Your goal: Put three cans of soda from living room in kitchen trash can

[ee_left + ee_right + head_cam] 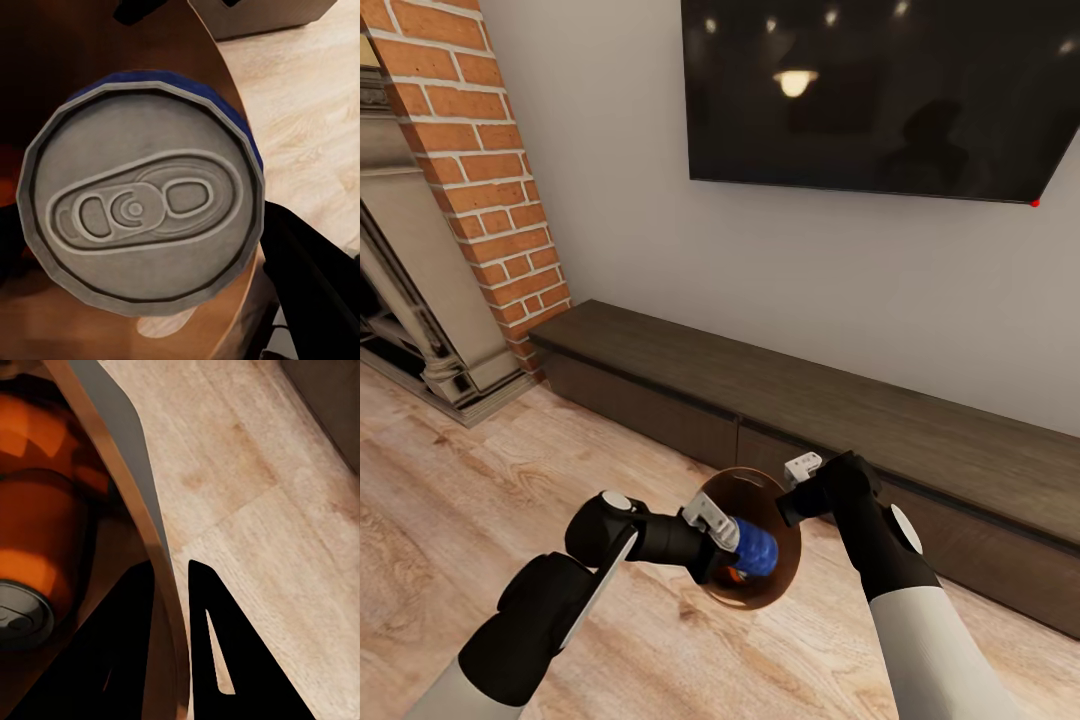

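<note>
**Blue can held over the bin, rim pinched on the other side**

My left fingers (pixel 745 545) are closed on a blue can (pixel 754 548), holding it over the mouth of the trash can (pixel 785 570); the left wrist view looks straight onto the can's grey top (pixel 142 199) with its pull tab. My right fingers (pixel 174 645) are clamped on the bin's rim (pixel 120 472), one finger inside the wall and one outside. Inside the bin lie orange soda cans (pixel 45 540), one showing its grey top, lying against the brown inner wall. The bin hangs above the wood-plank floor (pixel 460 470), just in front of the long low dark cabinet (pixel 810 400). A black TV (pixel 880 90) is mounted on the wall above, and a brick fireplace (pixel 480 160) stands to my left.
</note>
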Controlling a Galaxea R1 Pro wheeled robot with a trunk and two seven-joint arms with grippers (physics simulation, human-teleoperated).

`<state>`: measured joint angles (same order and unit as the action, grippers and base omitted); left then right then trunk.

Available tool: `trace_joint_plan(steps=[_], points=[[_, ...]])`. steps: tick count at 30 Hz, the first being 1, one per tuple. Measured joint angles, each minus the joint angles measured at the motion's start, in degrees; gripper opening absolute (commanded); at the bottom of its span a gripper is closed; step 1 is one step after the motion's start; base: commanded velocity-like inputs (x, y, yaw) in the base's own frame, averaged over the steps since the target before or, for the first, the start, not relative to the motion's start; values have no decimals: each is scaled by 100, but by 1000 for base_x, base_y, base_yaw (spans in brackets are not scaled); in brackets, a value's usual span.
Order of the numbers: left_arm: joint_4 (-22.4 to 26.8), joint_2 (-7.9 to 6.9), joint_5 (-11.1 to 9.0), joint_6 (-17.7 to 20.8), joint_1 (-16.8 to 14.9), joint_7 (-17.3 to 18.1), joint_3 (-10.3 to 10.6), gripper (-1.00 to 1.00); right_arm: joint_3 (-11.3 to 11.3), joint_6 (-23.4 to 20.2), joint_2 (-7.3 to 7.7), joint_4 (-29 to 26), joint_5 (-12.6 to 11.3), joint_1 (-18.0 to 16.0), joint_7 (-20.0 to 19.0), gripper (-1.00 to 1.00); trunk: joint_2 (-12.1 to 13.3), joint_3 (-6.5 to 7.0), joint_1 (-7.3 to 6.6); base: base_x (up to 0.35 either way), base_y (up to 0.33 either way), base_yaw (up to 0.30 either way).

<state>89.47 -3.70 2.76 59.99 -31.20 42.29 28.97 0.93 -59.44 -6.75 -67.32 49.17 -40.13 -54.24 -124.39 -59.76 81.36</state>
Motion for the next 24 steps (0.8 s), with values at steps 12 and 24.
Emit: trace_joint_plan(steps=[12, 24], points=[[-40, 1, -15, 1, -3, -128, 34, 100, -6, 3, 7, 0, 5, -2, 3, -100, 0, 0, 0, 0, 0, 0], [-38, -7, -49, 1, -2, -151, 29, 100, -8, 8, 9, 0, 11, -2, 3, -100, 0, 0, 0, 0, 0, 0]])
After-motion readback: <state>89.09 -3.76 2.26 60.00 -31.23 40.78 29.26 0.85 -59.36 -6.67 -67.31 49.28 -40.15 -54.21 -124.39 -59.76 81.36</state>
